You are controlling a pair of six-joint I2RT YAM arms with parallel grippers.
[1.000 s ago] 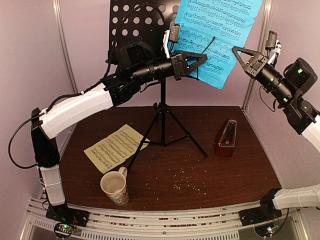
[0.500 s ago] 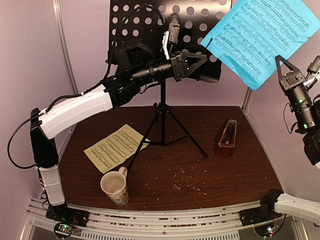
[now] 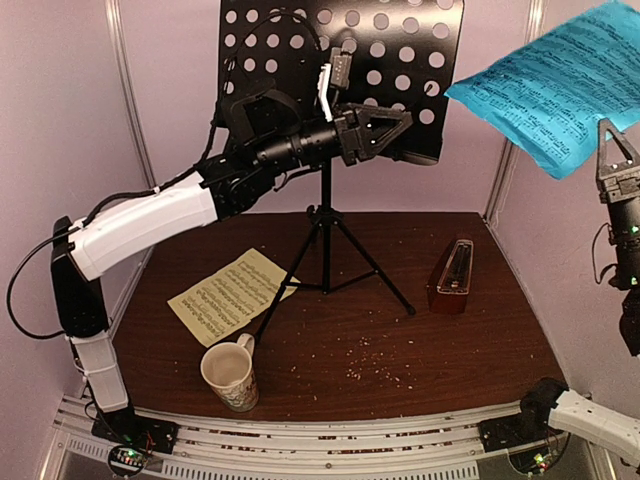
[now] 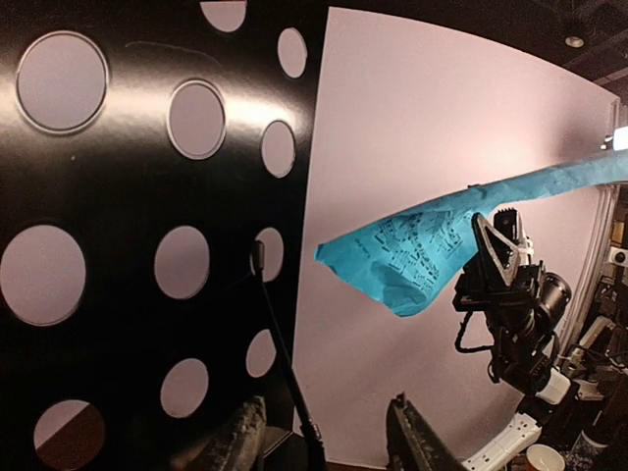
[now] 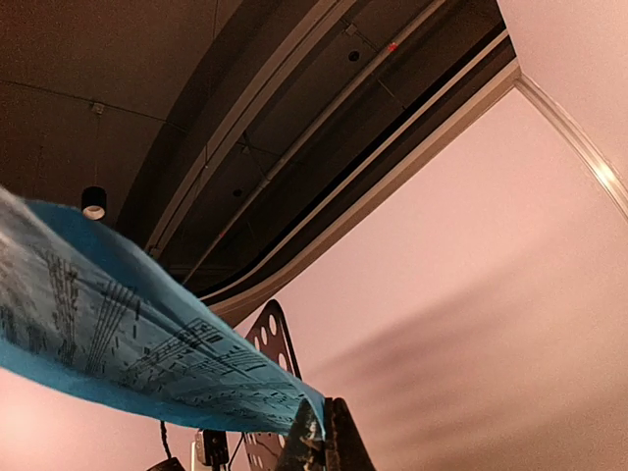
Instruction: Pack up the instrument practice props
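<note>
The black perforated music stand (image 3: 340, 60) rises on its tripod at the back of the table. My left gripper (image 3: 400, 125) hovers at the desk's lower right corner. It is open (image 4: 329, 446), and only the stand's thin wire page holder (image 4: 280, 353) runs between its fingers. My right gripper (image 3: 612, 135) is high at the right, shut on an edge of the blue music sheet (image 3: 560, 85), which hangs in the air clear of the stand (image 5: 128, 343). On the table lie the pale yellow sheet (image 3: 230, 295) and the red-brown metronome (image 3: 452, 278).
A cream patterned mug (image 3: 232, 375) stands near the table's front left. Crumbs are scattered over the brown tabletop (image 3: 380, 350). The tripod legs (image 3: 330, 265) spread across the table's middle. Pink walls close in on three sides.
The right gripper has carried the blue sheet off the stand, to the right. The left gripper has opened by the stand's lower right corner.
</note>
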